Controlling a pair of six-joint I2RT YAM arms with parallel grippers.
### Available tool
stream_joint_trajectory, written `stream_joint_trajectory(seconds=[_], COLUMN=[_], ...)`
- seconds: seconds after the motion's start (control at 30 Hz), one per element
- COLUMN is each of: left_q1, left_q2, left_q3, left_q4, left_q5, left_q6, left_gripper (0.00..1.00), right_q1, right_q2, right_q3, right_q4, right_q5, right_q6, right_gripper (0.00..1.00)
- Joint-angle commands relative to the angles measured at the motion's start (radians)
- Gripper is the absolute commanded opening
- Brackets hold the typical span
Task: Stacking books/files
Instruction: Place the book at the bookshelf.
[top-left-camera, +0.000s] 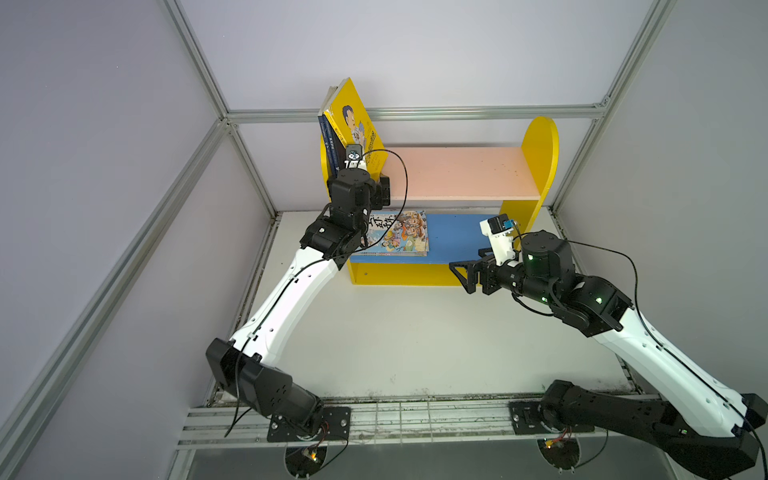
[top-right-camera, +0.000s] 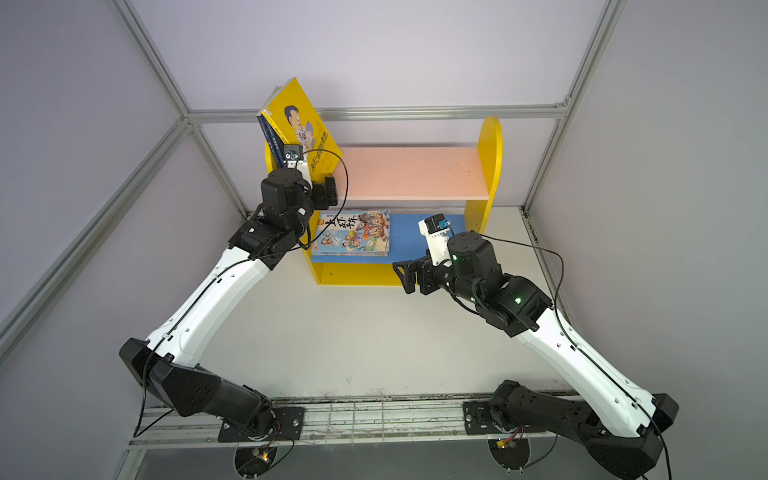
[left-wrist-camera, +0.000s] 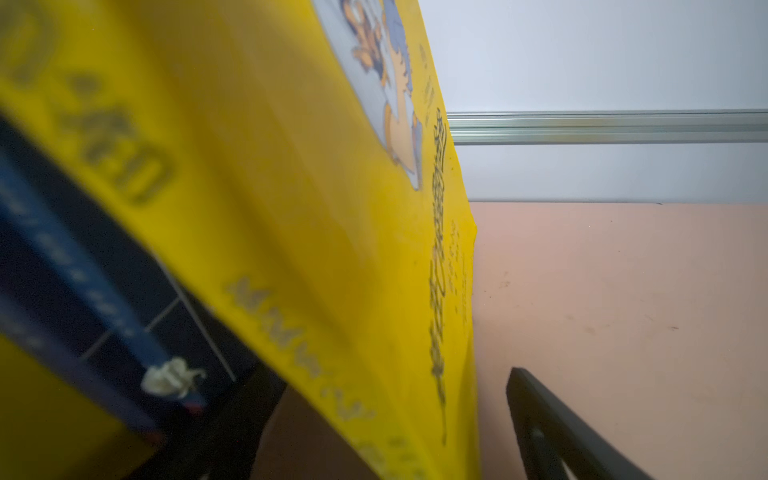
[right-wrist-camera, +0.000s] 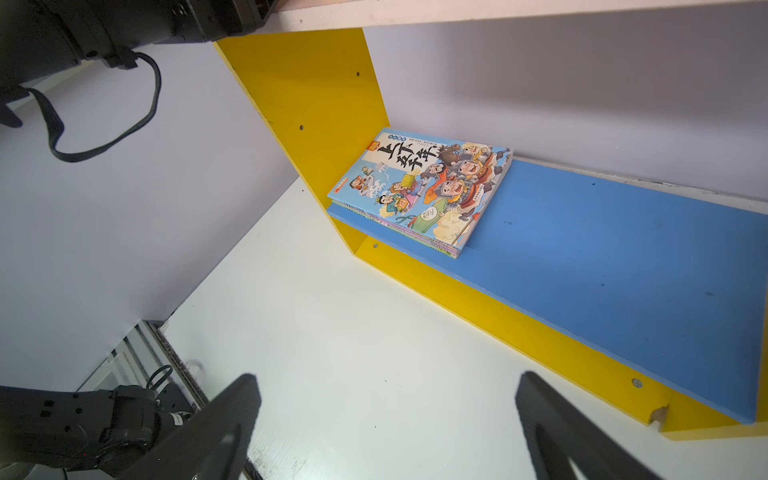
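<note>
left gripper (top-left-camera: 381, 190) jaws apart at yellow book (top-left-camera: 355, 112) atop shelf (top-left-camera: 540, 149) | right gripper (top-left-camera: 473, 274) jaws apart, empty, before shelf

Yellow cartoon-boy book (top-left-camera: 357, 104), navy books (top-left-camera: 328, 145), light-blue cartoon book (top-left-camera: 401, 232), pink shelf (top-left-camera: 457, 172), blue shelf (top-left-camera: 457, 232)

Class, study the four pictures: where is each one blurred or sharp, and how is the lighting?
Left wrist view: the yellow cartoon-boy book looms close, its near end and the navy books badly blurred, the pink shelf sharper. Right wrist view: the light blue book is crisp, shadow on the wall under the shelf. Both top views: sharp, evenly lit, no glare.
</note>
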Motion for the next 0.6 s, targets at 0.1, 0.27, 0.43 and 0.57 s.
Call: stream_joint_trajectory(seconds=[0.1,0.27,0.43,0.57], left_q1=[0.003,0.0,0.001,0.001], left_q2=[-0.051,-0.101,-0.159,-0.23], left_q3=[-0.027,-0.061,-0.101,-0.161], left_q4=[-0.03,-0.046,-0.087,-0.109], left_q5=[0.017,0.037,0.058,0.085], left_q6=[-0.077,-0.112,-0.156,-0.195], left_gripper=[0.94,0.94,0.92,0.92], right_q1=[0.001,0.0,0.001,0.001], right_q2=[0.01,0.016,0.013,0.015], right_q3=[0.017,0.019,0.016,0.018], right_q4=[0.021,0.021,0.03,0.029], right_q5=[-0.015,-0.018,-0.024,-0.029], right_q6=[0.003,0.005,0.007,0.007], right_gripper=[1.0,1.0,1.0,1.0])
